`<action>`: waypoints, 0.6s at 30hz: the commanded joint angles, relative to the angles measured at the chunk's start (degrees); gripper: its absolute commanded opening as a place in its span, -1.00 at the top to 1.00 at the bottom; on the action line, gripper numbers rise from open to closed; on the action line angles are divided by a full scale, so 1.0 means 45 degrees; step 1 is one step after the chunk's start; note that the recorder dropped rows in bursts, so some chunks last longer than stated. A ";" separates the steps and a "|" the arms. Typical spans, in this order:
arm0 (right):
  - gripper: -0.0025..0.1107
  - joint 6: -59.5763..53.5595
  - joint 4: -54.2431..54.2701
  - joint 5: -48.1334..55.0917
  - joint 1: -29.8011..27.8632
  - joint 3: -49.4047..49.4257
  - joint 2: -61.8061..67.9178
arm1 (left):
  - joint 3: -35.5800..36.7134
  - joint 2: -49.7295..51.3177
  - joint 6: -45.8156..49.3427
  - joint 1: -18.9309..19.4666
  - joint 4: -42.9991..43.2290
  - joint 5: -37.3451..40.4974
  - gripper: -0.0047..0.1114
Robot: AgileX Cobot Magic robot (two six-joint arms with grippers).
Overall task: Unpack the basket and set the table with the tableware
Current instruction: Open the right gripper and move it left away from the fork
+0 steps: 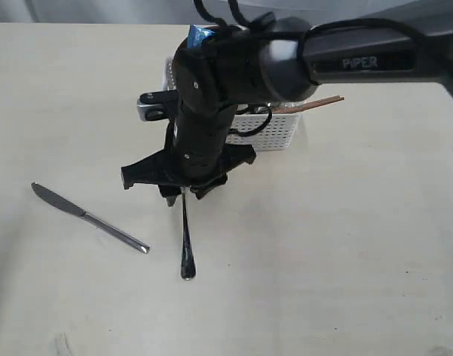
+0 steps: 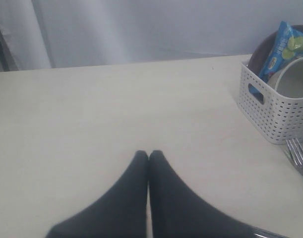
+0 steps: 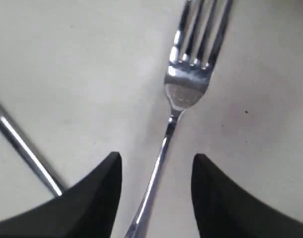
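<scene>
A steel fork (image 3: 183, 89) lies flat on the beige table (image 1: 345, 245). Its handle (image 1: 186, 237) runs between the spread fingers of my right gripper (image 3: 157, 158), which is open and not touching it. In the exterior view that gripper (image 1: 183, 194) hangs low over the fork's tine end. The steel knife (image 1: 85, 215) lies to the left, its handle (image 3: 22, 148) near the fork. Behind the arm stands the white basket (image 1: 278, 133) with wooden chopsticks (image 1: 315, 104) poking out. It holds the cream bowl (image 2: 295, 82) and the brown plate (image 2: 263, 52). My left gripper (image 2: 149, 154) is shut on nothing.
A blue chip bag (image 2: 285, 49) stands in the basket (image 2: 270, 109). The right arm (image 1: 359, 59) reaches in from the right and hides most of the basket in the exterior view. Fork tines (image 2: 299, 154) show near the basket's front corner.
</scene>
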 commanded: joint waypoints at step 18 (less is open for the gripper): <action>0.19 -0.4153 -0.1095 0.3386 0.2796 -0.6922 0.4161 | 0.0033 -0.0058 0.0019 0.0034 0.0107 -0.0092 0.92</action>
